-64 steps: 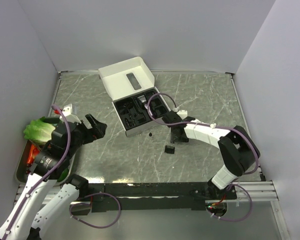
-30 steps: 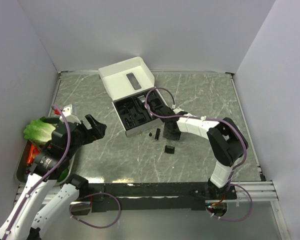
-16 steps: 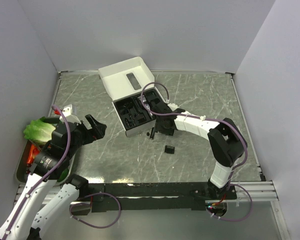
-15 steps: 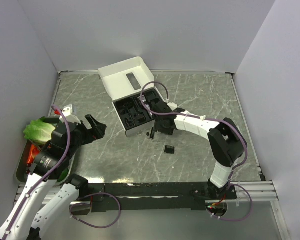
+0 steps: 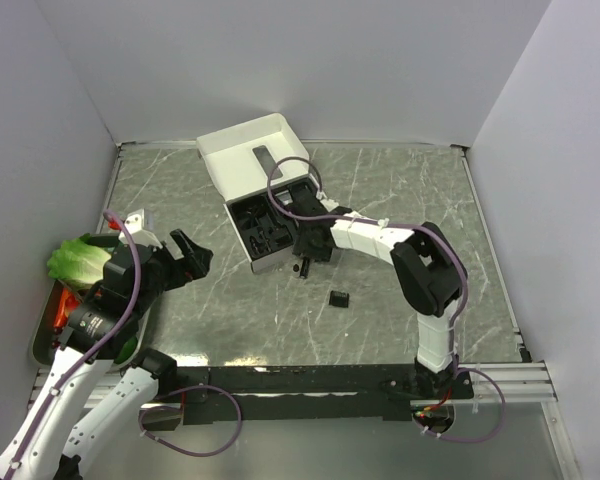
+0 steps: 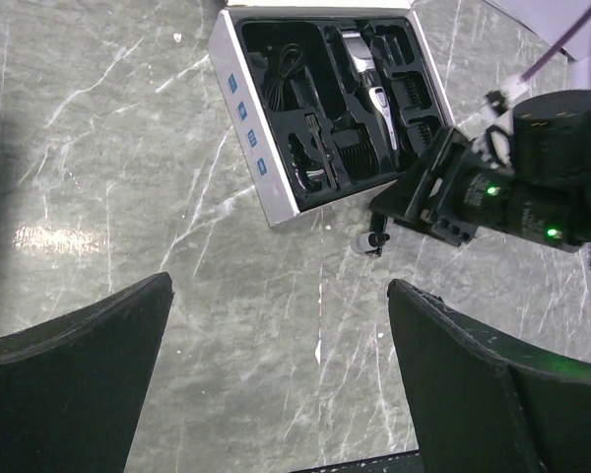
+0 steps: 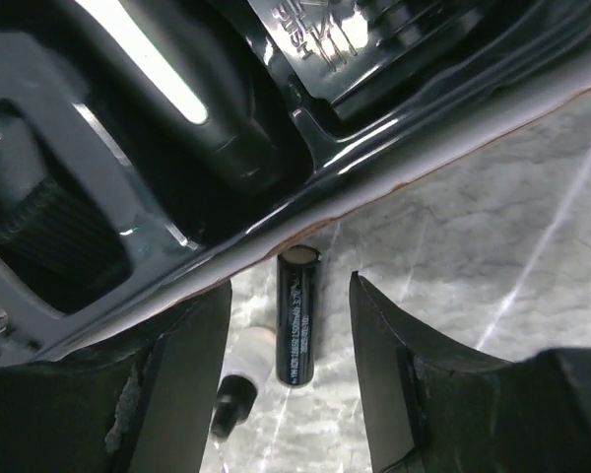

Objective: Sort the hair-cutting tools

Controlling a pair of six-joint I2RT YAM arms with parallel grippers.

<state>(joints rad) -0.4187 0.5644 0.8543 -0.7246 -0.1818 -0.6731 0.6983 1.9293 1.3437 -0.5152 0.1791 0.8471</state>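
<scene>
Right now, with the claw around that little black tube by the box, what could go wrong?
1. The black cylinder lies close to the box rim; the right gripper, jaws open either side of it, might bump the box when closing.
2. A small white-capped piece lies right beside the cylinder, by one finger, and could get pinched or knocked away.

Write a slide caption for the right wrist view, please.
Right gripper, jaws open, straddles a small black cylinder lying on the marble table beside the box rim.
</scene>
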